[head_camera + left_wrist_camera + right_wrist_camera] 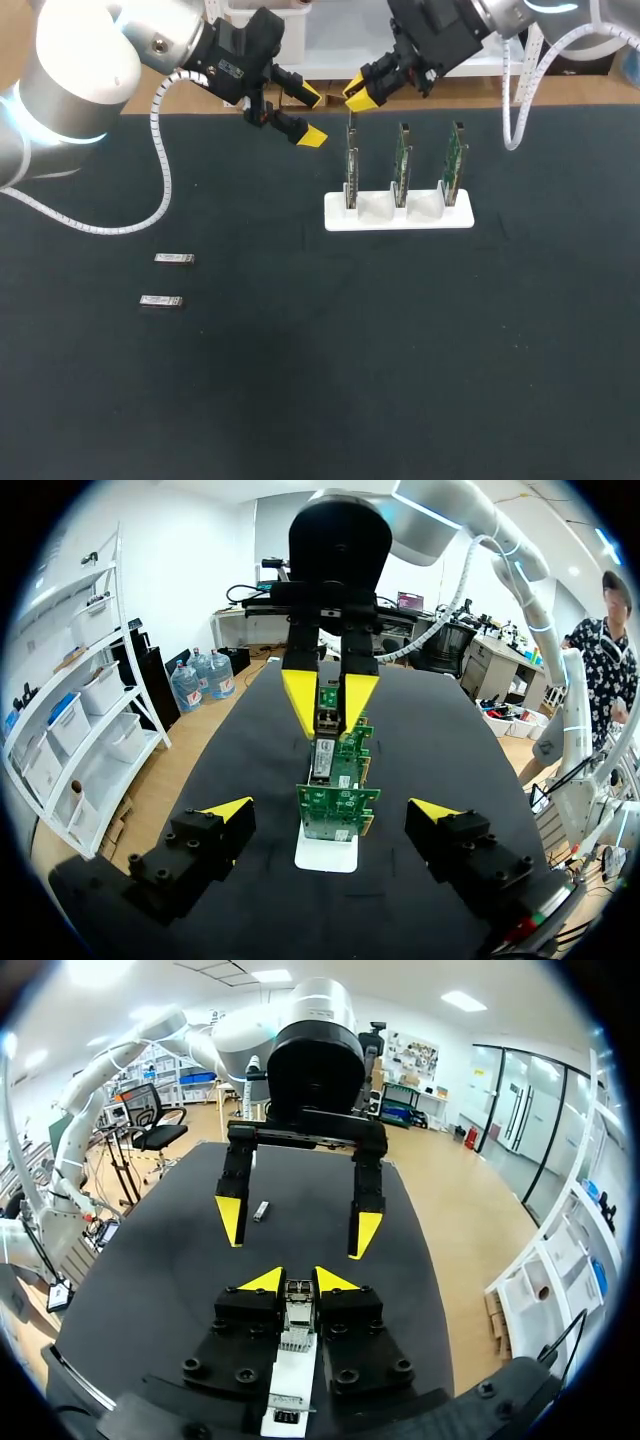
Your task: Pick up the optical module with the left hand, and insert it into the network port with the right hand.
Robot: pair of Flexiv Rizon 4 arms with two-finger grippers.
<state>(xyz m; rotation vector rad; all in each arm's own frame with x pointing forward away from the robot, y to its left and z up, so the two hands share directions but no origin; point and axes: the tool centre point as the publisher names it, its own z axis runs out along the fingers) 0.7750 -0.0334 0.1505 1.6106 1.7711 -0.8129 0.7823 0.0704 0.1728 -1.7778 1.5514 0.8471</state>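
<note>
Evidently past the handover: right gripper (pixel 298 1282) is clamped on the optical module (pixel 297 1312), poised at the top port of the network card (pixel 352 170) directly under it, apparently not yet seated. Left gripper (pixel 311 116) hangs spread and empty just beside. No print legible.

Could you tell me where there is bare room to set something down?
The wide near stretch of the mat, in front of the white holder and right of the two loose modules, is bare. It is crowded at the far edge, where the left gripper and right gripper hang over the leftmost board.
</note>
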